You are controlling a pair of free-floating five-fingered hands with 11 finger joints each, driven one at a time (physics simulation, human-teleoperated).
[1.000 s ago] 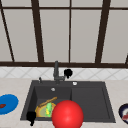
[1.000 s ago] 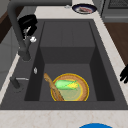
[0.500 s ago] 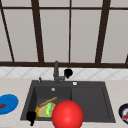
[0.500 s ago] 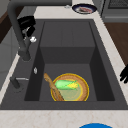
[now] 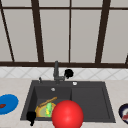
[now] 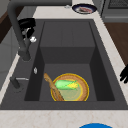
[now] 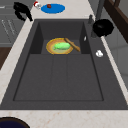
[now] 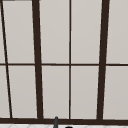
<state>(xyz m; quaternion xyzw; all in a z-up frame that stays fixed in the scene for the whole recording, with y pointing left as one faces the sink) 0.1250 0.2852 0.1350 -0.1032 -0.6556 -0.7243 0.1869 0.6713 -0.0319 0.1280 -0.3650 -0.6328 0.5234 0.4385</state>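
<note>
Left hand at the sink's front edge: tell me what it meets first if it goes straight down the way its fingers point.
Probably the counter. The left hand hangs over the front left rim of the sink, fingers drooping downward. Depth is unclear; it may sit just outside the rim.

The right hand (image 5: 68,73) hangs just right of the faucet (image 5: 56,71), level with its upper stem at the back of the sink; it looks bunched into a rounded shape, fingers drawn in on nothing. The left hand (image 5: 31,117) hovers well apart from the faucet, at the front left corner, fingers pointing down.
</note>
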